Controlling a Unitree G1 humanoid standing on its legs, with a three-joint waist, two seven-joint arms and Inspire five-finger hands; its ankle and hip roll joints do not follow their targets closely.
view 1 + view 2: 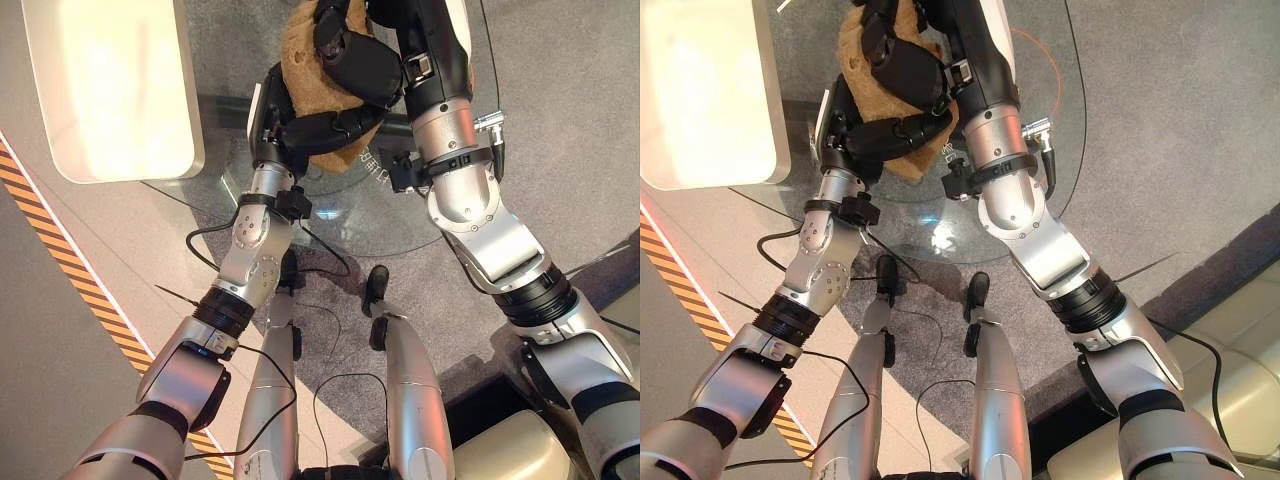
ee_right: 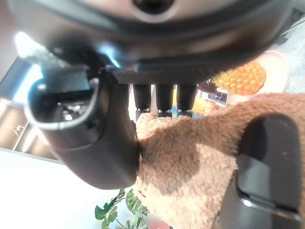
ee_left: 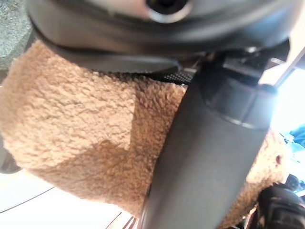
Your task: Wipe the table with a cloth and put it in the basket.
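no legible text, faint marks on glass table (image 1: 390, 215) perhaps print, unreadable

Lounge-like showroom or lab: round glass table (image 1: 400, 215) centre, grey carpet (image 1: 560, 120), hazard-striped floor tape (image 1: 75, 290) lower left, cream sofa (image 1: 1240, 330) lower right.

Both eye views look steeply down from the head, side by side, so they overlap almost fully: same round glass table (image 1: 400, 225), same white tray (image 1: 110, 85), same tan cloth (image 1: 910, 150), just shifted sideways a bit between them. Each wrist view sits jammed right up against its own hand, looking along it. The left hand (image 3: 209, 157) and right hand (image 2: 100, 138) both have that cloth in shot, super close.
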